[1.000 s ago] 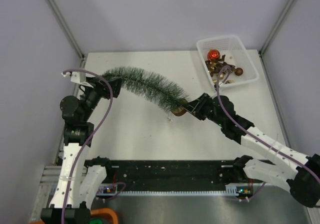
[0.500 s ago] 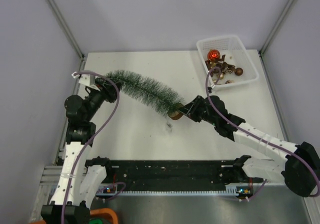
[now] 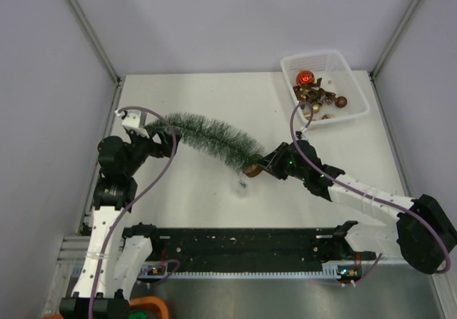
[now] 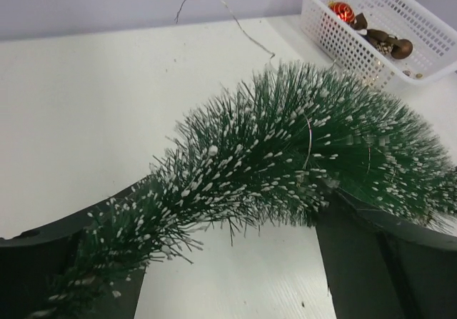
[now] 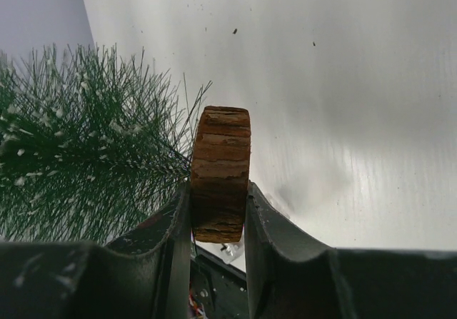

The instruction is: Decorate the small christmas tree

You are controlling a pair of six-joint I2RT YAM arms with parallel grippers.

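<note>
- The bare table is lying open toward 12 o'clock. A white basket of baubles is filling the 1 o'clock corner.
- The left wall is standing close beside my left arm at 9 o'clock.
- The small christmas tree is arching across mid-table, tip toward 9 o'clock.
- My left gripper is reaching in at the tip, fingers spread wide either side of the bristles.
- My right arm is stretching low toward 10 o'clock, with my right gripper clamping the wooden base edge-on.
</note>
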